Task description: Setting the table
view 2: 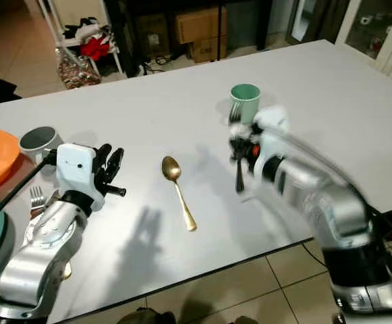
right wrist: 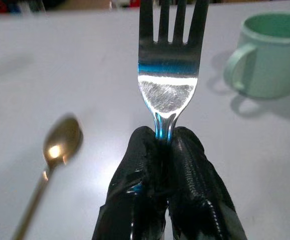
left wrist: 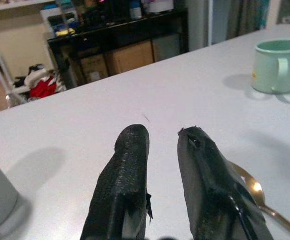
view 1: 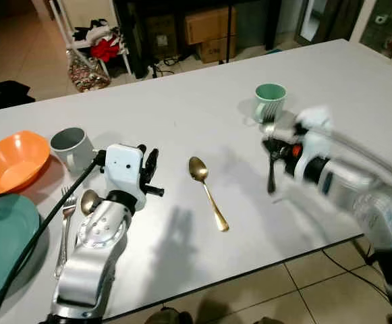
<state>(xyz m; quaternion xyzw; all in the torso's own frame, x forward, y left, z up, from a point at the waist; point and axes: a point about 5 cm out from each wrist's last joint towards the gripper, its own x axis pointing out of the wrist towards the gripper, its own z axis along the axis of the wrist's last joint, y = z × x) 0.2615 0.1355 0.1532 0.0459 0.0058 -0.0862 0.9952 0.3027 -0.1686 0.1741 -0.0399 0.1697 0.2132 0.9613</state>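
Observation:
My right gripper [right wrist: 164, 137] is shut on a silver fork [right wrist: 167, 85], gripping its neck with the tines pointing away. In the eye views this gripper [view 1: 274, 145] hovers over the white table [view 1: 182, 115], just in front of a mint-green mug [view 1: 270, 101], and the fork's handle [view 1: 271, 177] hangs down toward the table. A gold spoon [view 1: 206, 192] lies at mid-table between the two arms. My left gripper [view 1: 148, 167] hovers over the table left of the spoon. Its fingers [left wrist: 132, 150] are slightly apart with nothing between them.
At the left stand a grey mug [view 1: 71, 147], an orange bowl [view 1: 13, 162] and a teal plate [view 1: 0, 236]. A second fork [view 1: 66, 219] and a small spoon [view 1: 88, 201] lie beside the plate. The table's front edge [view 1: 263, 268] runs close below.

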